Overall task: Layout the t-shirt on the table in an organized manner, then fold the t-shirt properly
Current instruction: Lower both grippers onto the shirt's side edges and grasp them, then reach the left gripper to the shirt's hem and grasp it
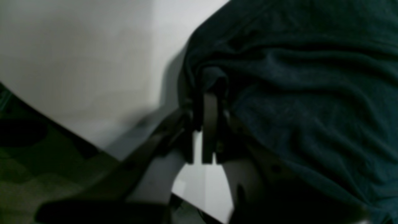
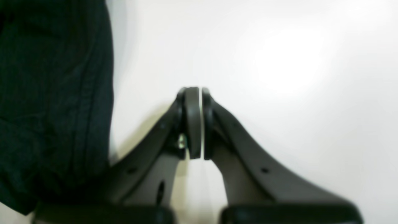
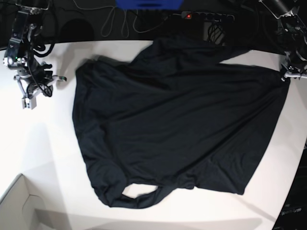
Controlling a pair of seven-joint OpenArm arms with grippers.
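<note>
The black t-shirt (image 3: 177,129) lies spread and wrinkled across the white table (image 3: 48,143), with its neckline toward the front edge. My left gripper (image 3: 286,75) is at the shirt's far right corner. In the left wrist view that gripper (image 1: 214,99) is shut on a bunched fold of the t-shirt (image 1: 295,93). My right gripper (image 3: 29,101) hovers over bare table left of the shirt. Seen from the right wrist, it (image 2: 201,93) is shut with nothing in it, and the t-shirt's edge (image 2: 56,93) runs along the left.
A pale cardboard box corner (image 3: 19,206) pokes in at the front left. Cables (image 3: 120,21) and a power strip (image 3: 206,17) run behind the table's back edge. The table's curved edge (image 3: 293,191) drops off at the right, with patterned floor (image 1: 31,174) below it.
</note>
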